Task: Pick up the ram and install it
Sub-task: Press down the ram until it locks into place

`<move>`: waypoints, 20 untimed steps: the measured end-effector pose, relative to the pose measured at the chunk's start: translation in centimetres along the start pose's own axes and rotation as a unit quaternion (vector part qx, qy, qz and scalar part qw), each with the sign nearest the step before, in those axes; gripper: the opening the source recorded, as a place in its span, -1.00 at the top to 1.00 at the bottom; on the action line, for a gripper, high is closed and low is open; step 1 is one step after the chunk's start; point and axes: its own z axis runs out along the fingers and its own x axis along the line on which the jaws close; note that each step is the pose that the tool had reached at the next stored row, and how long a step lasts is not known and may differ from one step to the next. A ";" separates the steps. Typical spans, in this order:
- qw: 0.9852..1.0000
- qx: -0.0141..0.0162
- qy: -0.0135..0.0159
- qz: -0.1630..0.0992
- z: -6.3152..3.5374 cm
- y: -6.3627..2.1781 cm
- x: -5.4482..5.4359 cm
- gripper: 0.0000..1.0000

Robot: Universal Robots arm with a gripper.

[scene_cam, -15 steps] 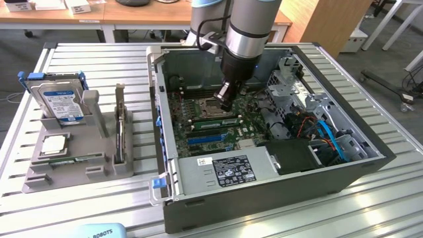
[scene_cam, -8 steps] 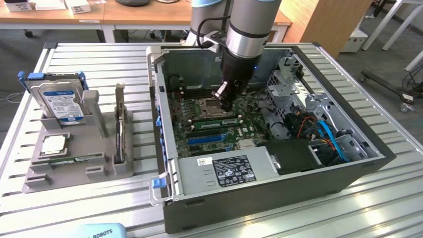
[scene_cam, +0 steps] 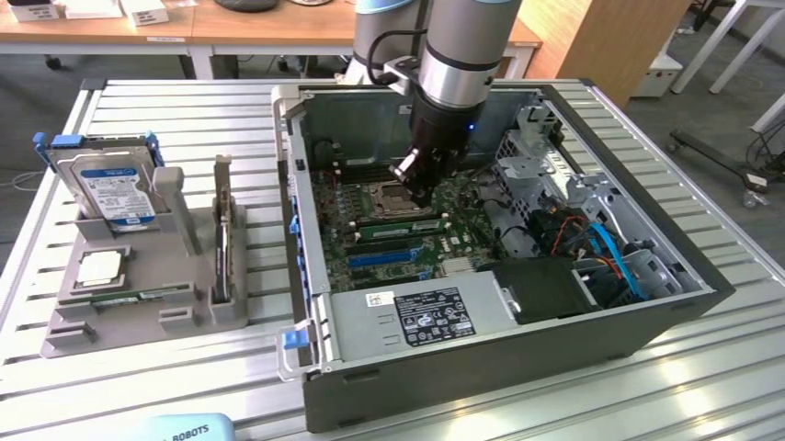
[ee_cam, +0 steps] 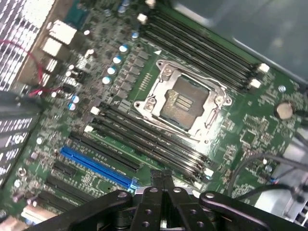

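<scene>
My gripper (scene_cam: 421, 196) hangs inside the open computer case (scene_cam: 638, 322), low over the motherboard (ee_cam: 240, 134). Its fingers are shut, and in the wrist view the gripper (ee_cam: 162, 177) has nothing showing between its tips. The tips stand over the black memory slots (ee_cam: 144, 139) beside the empty CPU socket (ee_cam: 182, 103). In the exterior view a green strip (scene_cam: 390, 215) runs along the slots just under the gripper; I cannot tell whether it is a seated ram. A narrow green ram stick with a pale label (scene_cam: 127, 298) lies flat in the grey holder (scene_cam: 73, 335) at the exterior view's left.
The holder also carries a silver hard drive (scene_cam: 110, 188), a square CPU chip (scene_cam: 98, 266) and a long dark card standing on edge (scene_cam: 221, 243). Inside the case are a power supply (scene_cam: 417, 317), a drive cage (scene_cam: 540, 175), cables (scene_cam: 613, 257) and a blue slot (ee_cam: 96, 166).
</scene>
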 end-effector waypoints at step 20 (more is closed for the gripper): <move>0.985 0.004 -0.004 0.172 0.11 0.00 0.0 0.80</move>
